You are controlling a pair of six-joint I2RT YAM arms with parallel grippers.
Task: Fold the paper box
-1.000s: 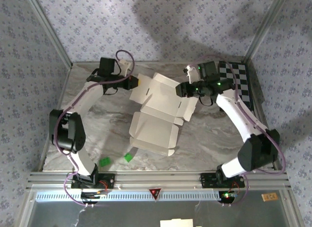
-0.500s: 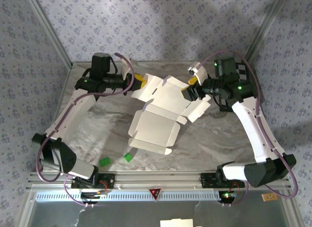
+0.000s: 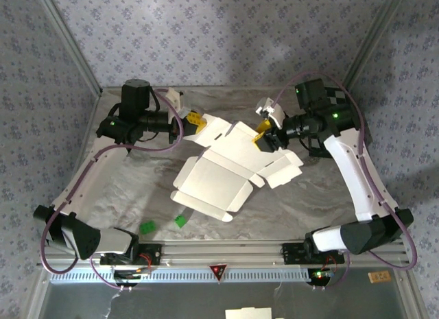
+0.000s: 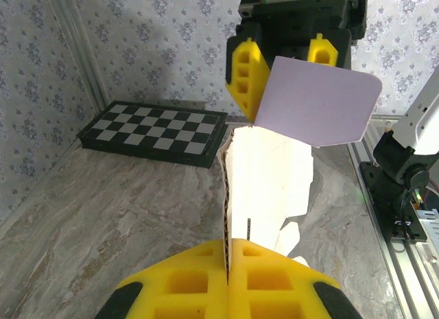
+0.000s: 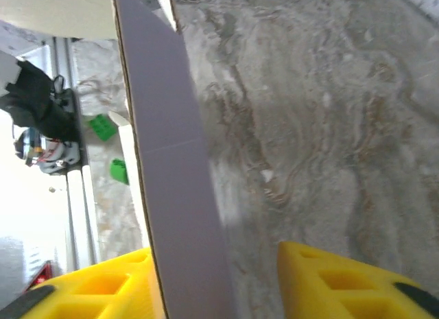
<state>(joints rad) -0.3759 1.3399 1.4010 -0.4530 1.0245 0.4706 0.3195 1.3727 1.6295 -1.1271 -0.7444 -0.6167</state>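
The paper box (image 3: 209, 185) lies lengthwise from far-right to near-left

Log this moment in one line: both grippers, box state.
left gripper: shut on paper box edge | right gripper: open, a flap between its jaws | paper box: not yet closed, flaps spread
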